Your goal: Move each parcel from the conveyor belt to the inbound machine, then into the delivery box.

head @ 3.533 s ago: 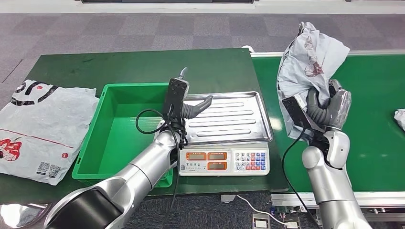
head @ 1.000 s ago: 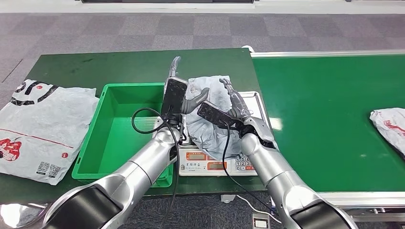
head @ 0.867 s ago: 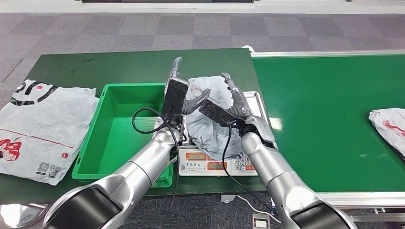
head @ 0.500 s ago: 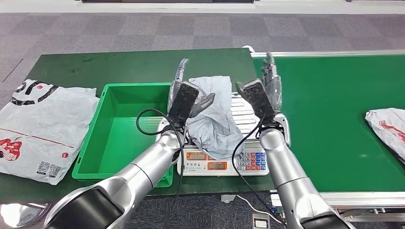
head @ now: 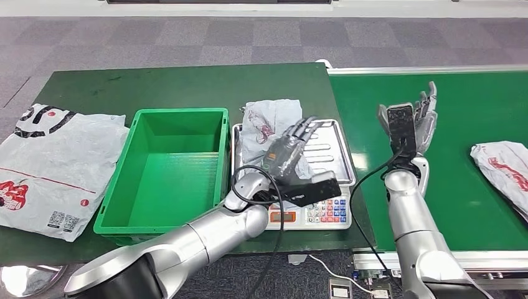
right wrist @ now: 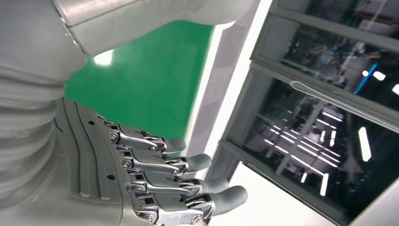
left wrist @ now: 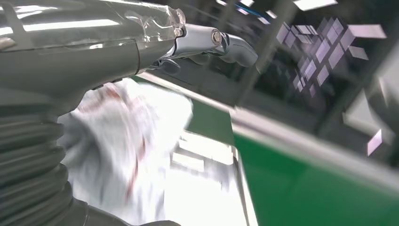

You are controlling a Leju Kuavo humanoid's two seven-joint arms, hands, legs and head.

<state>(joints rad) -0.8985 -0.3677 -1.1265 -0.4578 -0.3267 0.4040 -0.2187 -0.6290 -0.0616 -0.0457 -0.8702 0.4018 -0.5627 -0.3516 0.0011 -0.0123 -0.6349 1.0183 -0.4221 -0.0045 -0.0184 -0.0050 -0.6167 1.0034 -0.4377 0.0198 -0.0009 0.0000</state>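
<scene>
Parcel on the inbound machine; transfer to the delivery box not yet made.

The grey parcel (head: 268, 128) lies on the steel tray of the inbound machine (head: 336, 159), draped over the tray's 12 o'clock edge, just beside the green delivery box (head: 163, 168), which holds nothing visible. The left hand (head: 287, 151) reaches over the tray at the parcel's 4 o'clock side, fingers spread; whether it touches the bag cannot be told, and it grips nothing. The right hand (head: 418, 118) is raised over the conveyor belt (head: 473, 99), fingers apart and straight, empty. A second parcel (head: 503, 168) waits on the belt at 3 o'clock. A large printed bag (head: 53, 165) lies on the table at 9 o'clock. Judgement: first leg complete for one parcel; boxing remains, as does the whole cycle for the belt parcel.
</scene>
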